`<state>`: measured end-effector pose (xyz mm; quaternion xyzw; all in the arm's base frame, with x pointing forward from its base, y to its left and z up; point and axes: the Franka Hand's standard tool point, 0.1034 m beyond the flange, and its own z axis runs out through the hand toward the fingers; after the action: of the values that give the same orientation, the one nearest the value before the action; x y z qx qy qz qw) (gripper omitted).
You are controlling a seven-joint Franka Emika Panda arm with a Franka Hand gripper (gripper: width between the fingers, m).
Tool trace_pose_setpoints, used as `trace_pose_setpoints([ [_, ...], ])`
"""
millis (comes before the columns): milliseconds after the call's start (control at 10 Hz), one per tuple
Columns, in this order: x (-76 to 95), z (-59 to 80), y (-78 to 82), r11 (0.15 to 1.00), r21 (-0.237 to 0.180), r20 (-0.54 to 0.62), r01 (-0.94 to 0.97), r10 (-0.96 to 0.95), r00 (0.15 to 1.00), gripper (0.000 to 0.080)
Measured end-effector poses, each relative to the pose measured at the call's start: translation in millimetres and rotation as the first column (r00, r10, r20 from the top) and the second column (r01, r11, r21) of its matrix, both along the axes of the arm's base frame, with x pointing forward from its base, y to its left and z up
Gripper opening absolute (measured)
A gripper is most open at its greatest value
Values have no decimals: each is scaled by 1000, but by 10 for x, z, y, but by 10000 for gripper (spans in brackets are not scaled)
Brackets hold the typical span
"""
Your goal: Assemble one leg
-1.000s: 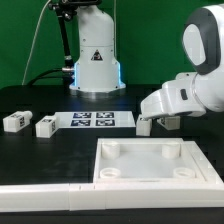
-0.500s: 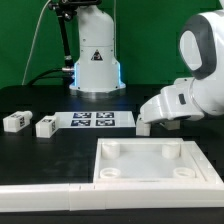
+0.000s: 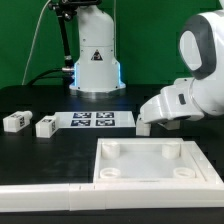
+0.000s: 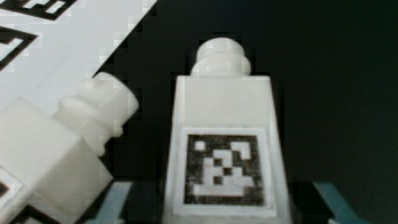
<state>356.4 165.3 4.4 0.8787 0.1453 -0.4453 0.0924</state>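
In the wrist view a white leg (image 4: 222, 120) with a black-and-white tag lies on the black table, its round peg pointing away from me. My gripper (image 4: 228, 205) is closing and straddles the leg's near end. A black finger pad shows on each side, right at the leg. A second leg (image 4: 71, 135) lies close beside the first. In the exterior view my gripper (image 3: 143, 127) is down at the table, right of the marker board (image 3: 95, 120), and partly hides these legs. Two more legs (image 3: 15, 121) (image 3: 46, 126) lie at the exterior view's left.
The large white square panel (image 3: 115, 176) with a raised rim and corner sockets lies at the front. The marker board also shows in the wrist view (image 4: 63, 45), right behind the second leg. The robot base (image 3: 95, 60) stands at the back.
The arm shifted and lowered slightly over the first half second. Since then my gripper has been closing.
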Motion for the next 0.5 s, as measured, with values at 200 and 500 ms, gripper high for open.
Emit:
trace_pose_setpoints([
  [200, 0, 0, 0, 1000, 0, 0, 0, 0, 1000, 293],
  [500, 28, 37, -16, 1000, 10, -6, -8, 8, 1000, 293],
])
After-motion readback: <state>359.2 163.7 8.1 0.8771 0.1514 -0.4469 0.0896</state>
